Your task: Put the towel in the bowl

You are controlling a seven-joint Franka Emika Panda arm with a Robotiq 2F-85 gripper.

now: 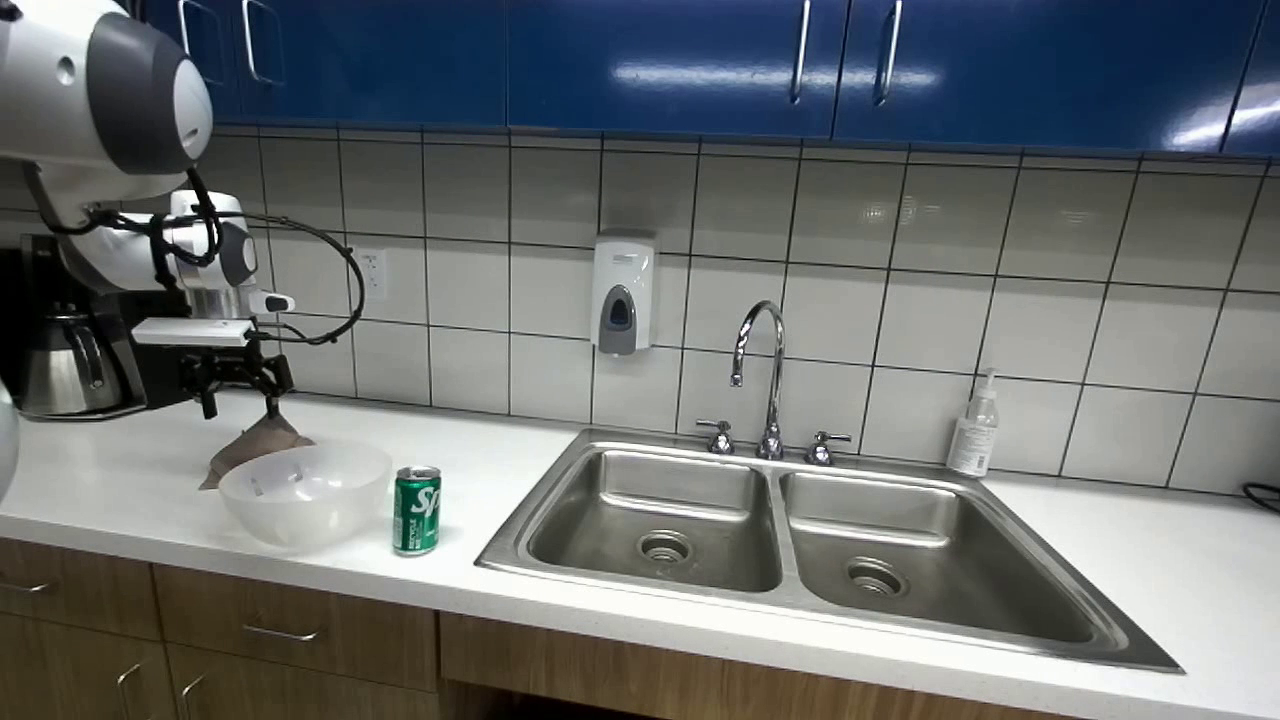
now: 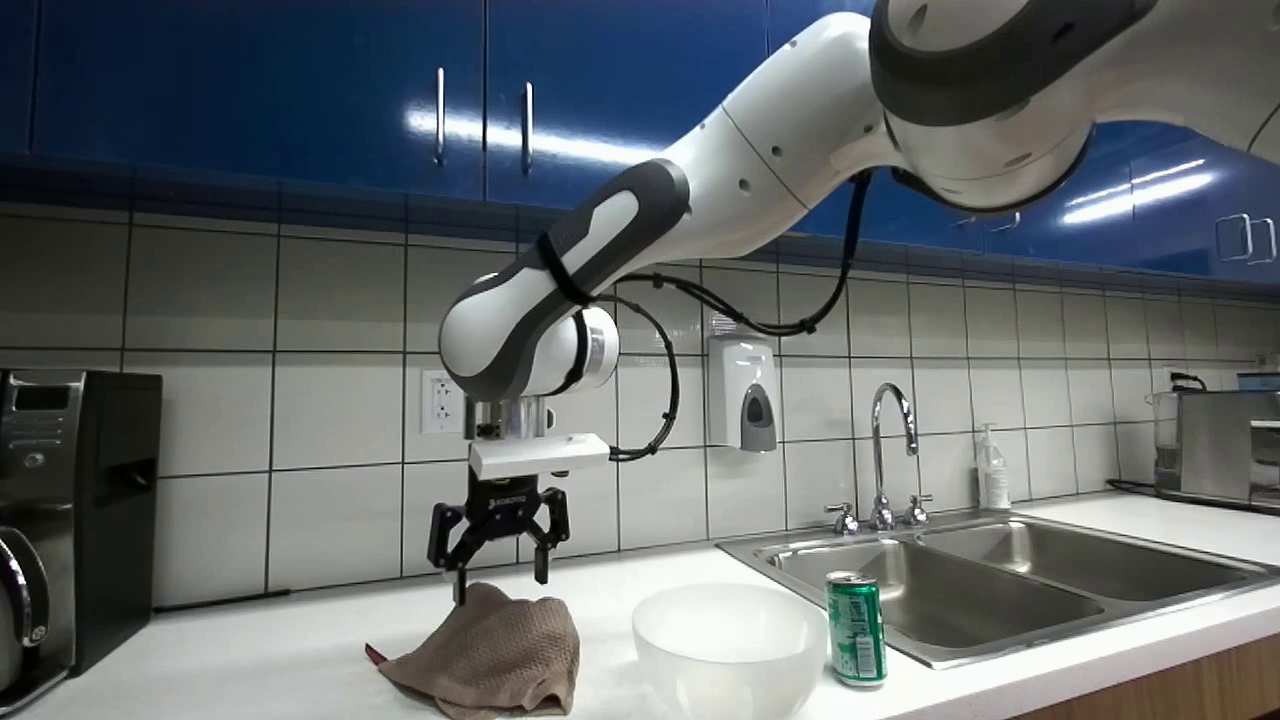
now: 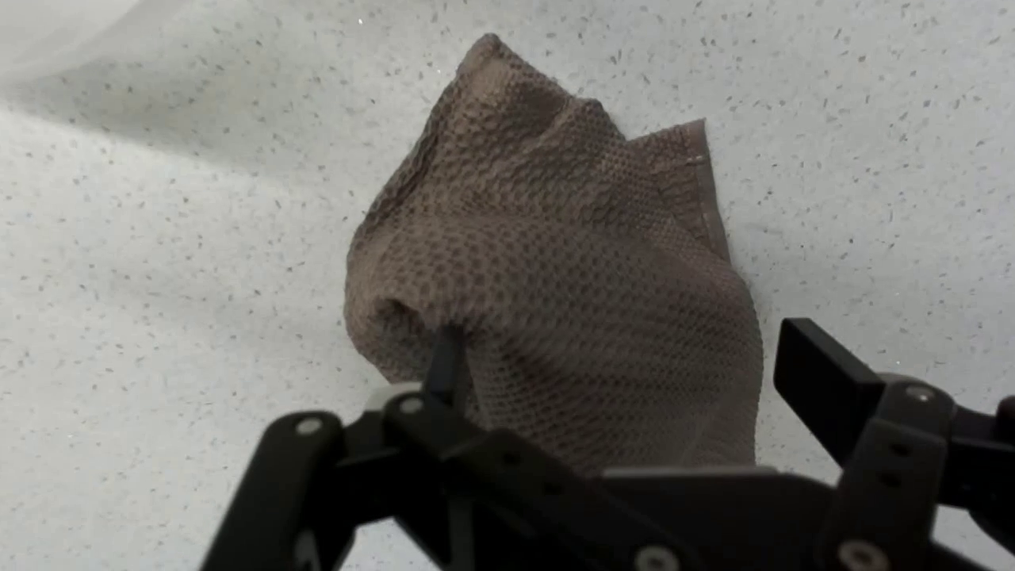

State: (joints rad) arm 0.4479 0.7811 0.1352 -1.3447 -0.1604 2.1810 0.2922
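The brown textured towel lies crumpled on the counter, behind the bowl in an exterior view. It also shows in an exterior view and fills the middle of the wrist view. The translucent white bowl stands upright beside it; its edge shows in the wrist view. My gripper is open above the towel, its fingers wide apart. In the wrist view the left fingertip touches a fold of the towel, which peaks there. The right finger is beyond the towel's edge. The bowl's inside looks empty.
A green soda can stands right beside the bowl. A double steel sink with a faucet lies farther along the counter. A coffee maker stands at the far left. Blue cabinets hang above.
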